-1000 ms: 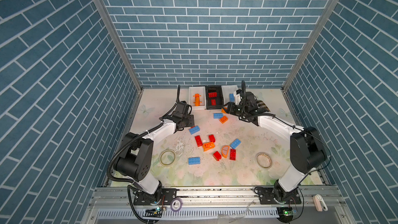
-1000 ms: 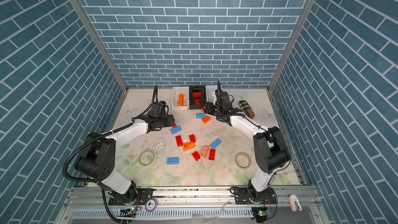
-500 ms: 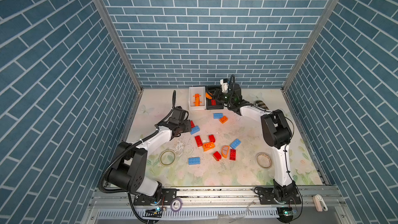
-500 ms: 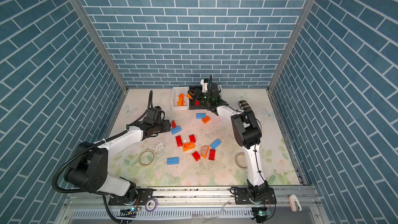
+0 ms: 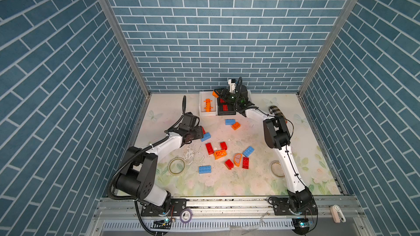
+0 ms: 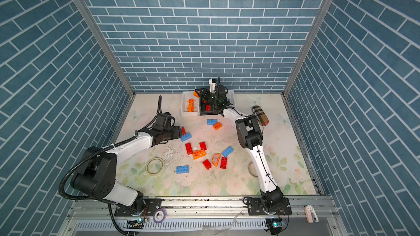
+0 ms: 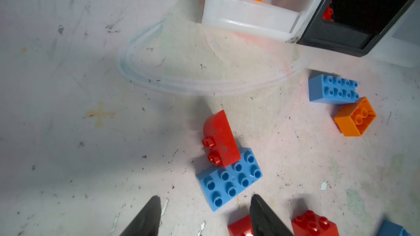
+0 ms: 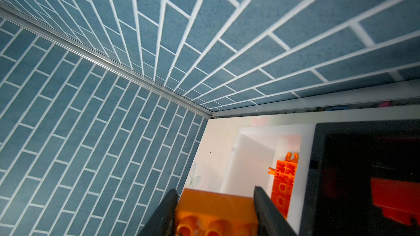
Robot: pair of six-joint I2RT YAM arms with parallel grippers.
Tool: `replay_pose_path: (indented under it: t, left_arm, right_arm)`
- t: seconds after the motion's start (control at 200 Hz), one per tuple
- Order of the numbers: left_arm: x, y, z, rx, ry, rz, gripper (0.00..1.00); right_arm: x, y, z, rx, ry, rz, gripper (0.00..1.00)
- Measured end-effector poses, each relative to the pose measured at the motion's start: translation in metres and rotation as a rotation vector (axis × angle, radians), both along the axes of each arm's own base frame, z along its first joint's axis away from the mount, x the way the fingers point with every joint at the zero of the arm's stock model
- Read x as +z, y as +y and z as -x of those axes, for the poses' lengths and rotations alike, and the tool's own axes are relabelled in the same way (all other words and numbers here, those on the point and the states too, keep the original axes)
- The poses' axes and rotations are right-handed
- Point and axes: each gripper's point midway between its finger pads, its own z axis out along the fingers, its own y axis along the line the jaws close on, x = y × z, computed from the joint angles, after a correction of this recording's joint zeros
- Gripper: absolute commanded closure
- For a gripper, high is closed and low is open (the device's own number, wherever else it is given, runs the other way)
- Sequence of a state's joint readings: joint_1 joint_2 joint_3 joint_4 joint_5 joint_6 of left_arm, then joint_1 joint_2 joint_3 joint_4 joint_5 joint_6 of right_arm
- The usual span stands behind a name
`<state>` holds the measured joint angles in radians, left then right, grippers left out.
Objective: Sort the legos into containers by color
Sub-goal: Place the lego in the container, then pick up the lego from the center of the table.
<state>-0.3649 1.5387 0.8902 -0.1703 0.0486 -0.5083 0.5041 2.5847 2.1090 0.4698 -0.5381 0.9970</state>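
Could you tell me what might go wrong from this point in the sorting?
1. The right fingers hold an orange brick close to where the white bin meets the black bin holding red bricks; released here, it might land in the wrong one.
2. The open left fingers point at a red rounded brick leaning on a blue brick; closing could catch both or scatter them.

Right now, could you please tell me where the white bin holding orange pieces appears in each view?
In a top view: white bin near the back wall.
In a top view: white bin, same spot.
Left wrist: beyond the rounded red brick.
Right wrist: just beyond the held orange brick.
Shared landmark: black bin right beside it.
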Motion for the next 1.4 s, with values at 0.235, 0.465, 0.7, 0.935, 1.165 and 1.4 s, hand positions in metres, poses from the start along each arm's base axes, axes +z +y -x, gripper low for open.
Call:
replay_pose_path:
  t: [0.235,0.465,0.7,0.935,1.165,1.4]
  left_arm:
    - [0.001,-0.01,-0.014,0.025,-0.001,0.055,0.34]
    - [-0.008,-0.014,-0.019,0.044,0.024,0.08,0.33]
    - [-0.017,-0.019,-0.028,0.045,0.041,0.084,0.33]
    - [-0.026,-0.023,-0.037,0.048,0.058,0.079,0.33]
    - [-0.034,-0.025,-0.046,0.053,0.074,0.072,0.4]
    - [-0.046,-0.025,-0.047,0.057,0.103,0.026,0.5]
  right_arm:
    - [-0.02,0.006,-0.009,-0.002,0.042,0.035,0.55]
    - [-0.03,0.005,-0.011,-0.005,0.058,0.071,0.43]
    - [-0.029,0.006,-0.012,-0.002,0.045,0.081,0.33]
    - [-0.031,0.006,-0.011,0.0,0.054,0.094,0.33]
    - [-0.031,0.007,-0.006,0.009,0.035,0.122,0.33]
    - [-0.013,0.002,0.009,0.014,0.019,0.155,0.33]
